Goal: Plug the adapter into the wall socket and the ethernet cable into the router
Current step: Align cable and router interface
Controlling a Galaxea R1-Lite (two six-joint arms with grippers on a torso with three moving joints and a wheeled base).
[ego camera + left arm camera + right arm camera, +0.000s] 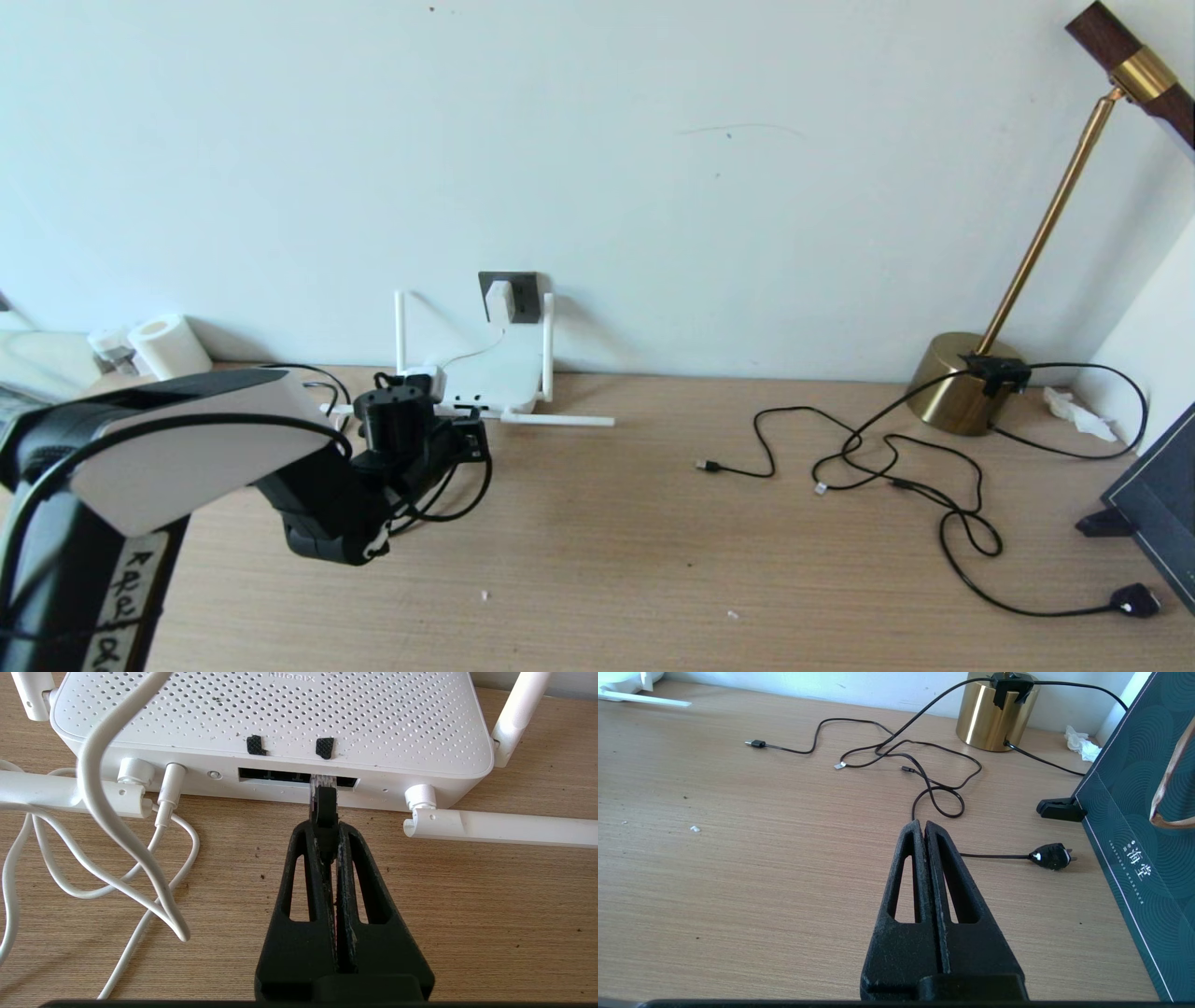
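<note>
Jaws, left: the left gripper [325, 826] is seen pinching the black boot of the ethernet cable [324, 805], jaws pressed against it.
Plug tip: the clear tip is held at the dark port row on the router [280, 714] edge.
Jaws, right: the right gripper [923, 828] is parked over the bench [738, 868], jaws pressed together on nothing.
Adapter: the adapter [499, 301] is seated in the wall socket [523, 291], above the router.
Elsewhere: a brass lamp [962, 383] and a black plug [1050, 856] are left on the bench.
</note>
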